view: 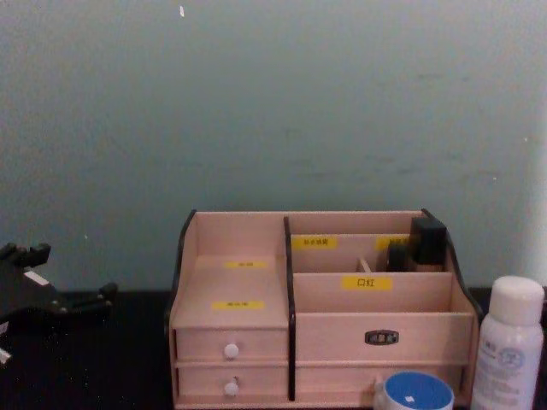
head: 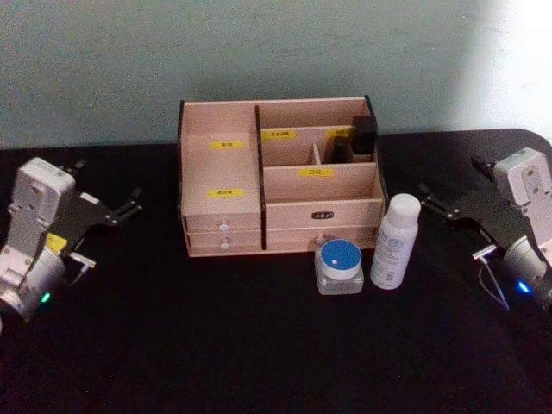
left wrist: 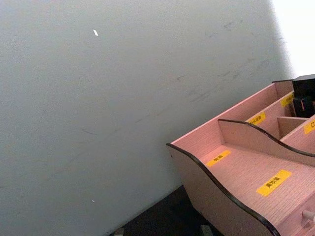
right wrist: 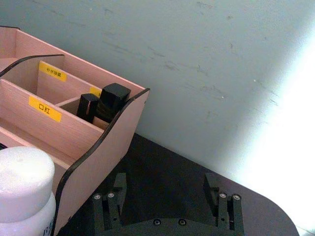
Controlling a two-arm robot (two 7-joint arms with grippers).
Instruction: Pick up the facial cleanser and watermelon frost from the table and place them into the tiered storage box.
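A: Looking for the tall slim white cylindrical facial cleanser bottle (head: 394, 241) with the rounded white cap.

B: Standing upright on the black tabletop (head: 259, 345), just in front of the right end of the light wooden tiered storage box (head: 220, 211) with dark side edges. Outside every compartment.

A: And the short clear watermelon frost jar (head: 339, 266) with the flat round blue lid?

B: Upright too, just left of the bottle and slightly nearer, with a slim gap between them in the head view. Also on the table, in front of the box's lower right drawer.

A: Anything inside the box?

B: Small black-capped items (head: 362, 138) in the far right compartment.

A: Left gripper (head: 128, 205)?

B: Hovering well left of the box, jaws spread apart, gripping nothing.

A: Right gripper (head: 431, 200)?

B: Well right of the bottle, pointed toward the box. Black fingers (right wrist: 118, 184) parted wide in the right wrist view, nothing between them.
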